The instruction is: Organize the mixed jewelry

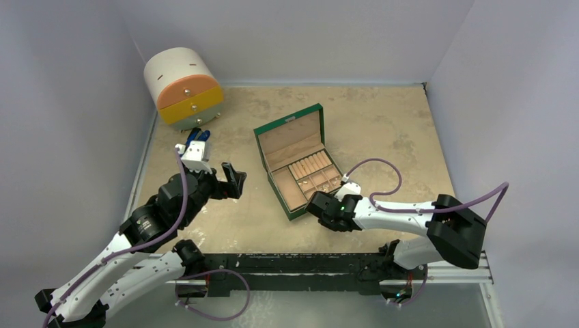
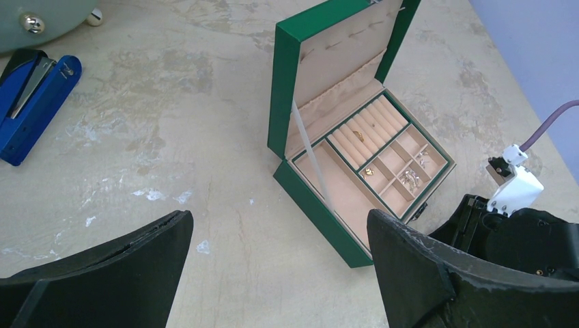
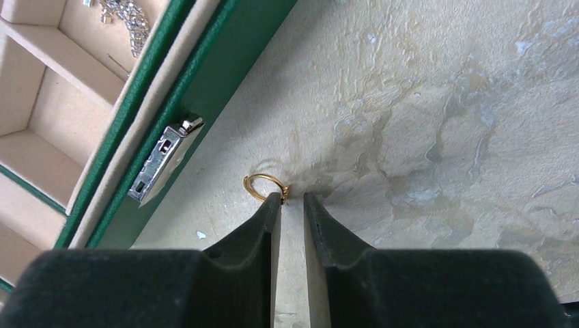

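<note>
A small gold ring (image 3: 263, 186) lies on the table just outside the front wall of the open green jewelry box (image 3: 205, 89), near its silver latch (image 3: 164, 160). My right gripper (image 3: 292, 198) is down at the table with its jaws a narrow gap apart. The left fingertip touches the ring's edge, and nothing sits between the fingers. Inside the box (image 2: 321, 205) a gold ring (image 2: 360, 134) rests in the ring rolls, a gold piece (image 2: 369, 171) and silver pieces (image 2: 410, 178) lie in small compartments. My left gripper (image 2: 280, 232) hovers wide open and empty left of the box (image 1: 300, 164).
A round cabinet with orange and yellow drawers (image 1: 183, 87) stands at the back left. A blue stapler-like tool (image 2: 31, 102) lies in front of it. Pale walls close in the table on three sides. The right arm's purple cable (image 1: 382, 171) loops beside the box.
</note>
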You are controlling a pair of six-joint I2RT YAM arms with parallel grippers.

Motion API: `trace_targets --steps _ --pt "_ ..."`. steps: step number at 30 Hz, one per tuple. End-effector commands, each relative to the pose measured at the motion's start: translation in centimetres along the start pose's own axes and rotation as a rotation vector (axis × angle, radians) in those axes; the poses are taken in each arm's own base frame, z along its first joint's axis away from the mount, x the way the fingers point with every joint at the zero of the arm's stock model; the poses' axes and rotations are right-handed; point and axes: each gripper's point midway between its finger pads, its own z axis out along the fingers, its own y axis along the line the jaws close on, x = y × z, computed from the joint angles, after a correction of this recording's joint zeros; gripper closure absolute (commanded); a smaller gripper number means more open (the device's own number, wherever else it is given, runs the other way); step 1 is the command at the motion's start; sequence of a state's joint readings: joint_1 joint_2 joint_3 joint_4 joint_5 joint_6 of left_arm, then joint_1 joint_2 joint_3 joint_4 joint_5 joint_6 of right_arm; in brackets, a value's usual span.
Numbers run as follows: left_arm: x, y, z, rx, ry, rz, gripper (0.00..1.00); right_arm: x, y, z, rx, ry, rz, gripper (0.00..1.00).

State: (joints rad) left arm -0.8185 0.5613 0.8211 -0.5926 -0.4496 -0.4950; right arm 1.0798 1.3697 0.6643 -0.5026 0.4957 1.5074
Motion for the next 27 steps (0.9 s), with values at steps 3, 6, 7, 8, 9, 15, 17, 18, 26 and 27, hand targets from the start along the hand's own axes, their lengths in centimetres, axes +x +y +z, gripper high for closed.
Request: trace_targets --steps 3,6,7,8,9,15,17,18,26,27 --pt "-1.4 -0.4 -0.2 0.012 -0.047 -0.030 0.00 -1.1 0.6 -0.3 0.008 -0.049 0.034 0.80" --pt "-1.4 -0.4 -0.2 0.013 -0.048 -0.032 0.00 -1.2 0.7 -0.3 0.010 -0.054 0.034 0.81" --pt "-1.5 -0.4 -0.2 0.013 -0.049 -0.033 0.00 -1.2 0.7 -0.3 0.009 -0.056 0.033 0.81" --pt "-1.4 -0.4 -0.2 0.013 -0.047 -0.032 0.00 -1.3 0.8 -0.3 0.007 -0.058 0.033 0.81" --pt "-1.4 -0.4 -0.1 0.012 -0.046 -0.031 0.00 -1.3 0.9 -0.4 0.005 -0.059 0.033 0.81" --pt "-1.4 -0.3 -0.1 0.010 -0.047 -0.031 0.00 -1.9 1.0 -0.7 -0.006 -0.078 0.041 0.82" --pt "-1.4 -0.3 -0.2 0.011 -0.048 -0.031 0.00 -2.0 1.1 -0.8 -0.012 -0.083 0.046 0.82" --pt "-1.4 -0.4 -0.1 0.011 -0.047 -0.031 0.00 -2.1 1.1 -0.8 -0.013 -0.087 0.046 0.82" --pt "-1.3 -0.4 -0.1 0.011 -0.045 -0.030 0.00 -2.5 1.7 -1.0 -0.025 -0.101 0.032 0.82" --pt "-1.3 -0.4 -0.1 0.010 -0.044 -0.030 0.00 -2.5 1.7 -1.0 -0.024 -0.103 0.032 0.82"
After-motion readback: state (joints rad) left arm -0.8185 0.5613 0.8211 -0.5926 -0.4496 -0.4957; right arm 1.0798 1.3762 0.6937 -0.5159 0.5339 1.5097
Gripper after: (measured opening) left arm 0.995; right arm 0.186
